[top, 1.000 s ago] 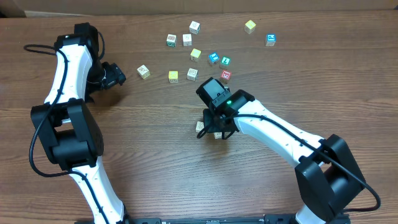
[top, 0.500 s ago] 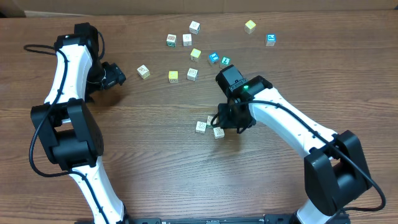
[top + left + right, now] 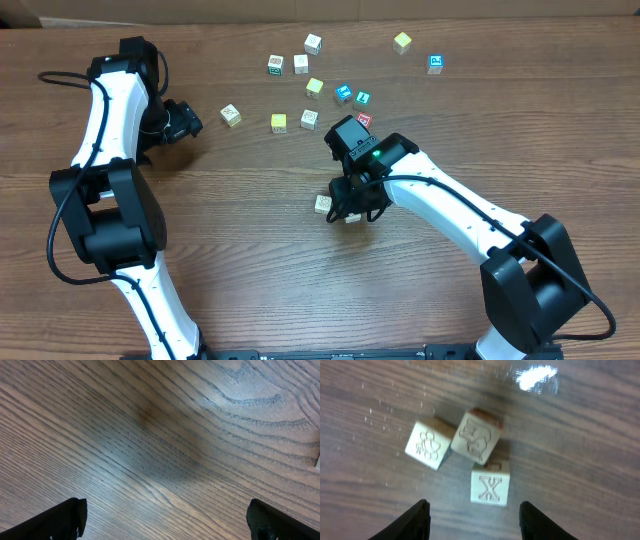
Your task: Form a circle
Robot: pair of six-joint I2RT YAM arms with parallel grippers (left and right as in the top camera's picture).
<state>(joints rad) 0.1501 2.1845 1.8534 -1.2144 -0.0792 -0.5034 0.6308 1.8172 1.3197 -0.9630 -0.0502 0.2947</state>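
Overhead: the left arm (image 3: 100,120) bends at 9 o'clock, with the left gripper (image 3: 188,122) pointing down at the table. The right arm (image 3: 450,215) reaches from 5 o'clock to centre, and the right gripper (image 3: 352,205) points down over the circle (image 3: 323,204).
Left wrist: jaws wide apart above the table (image 3: 160,435).
Right wrist: jaws apart and empty, with the circle bunched in the centre.

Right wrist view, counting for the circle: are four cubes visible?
No, only three: the bee cube, a tilted cube and the X cube.

the circle (image 3: 477,437) sits on the table (image 3: 250,250), loose cubes (image 3: 279,123) behind it
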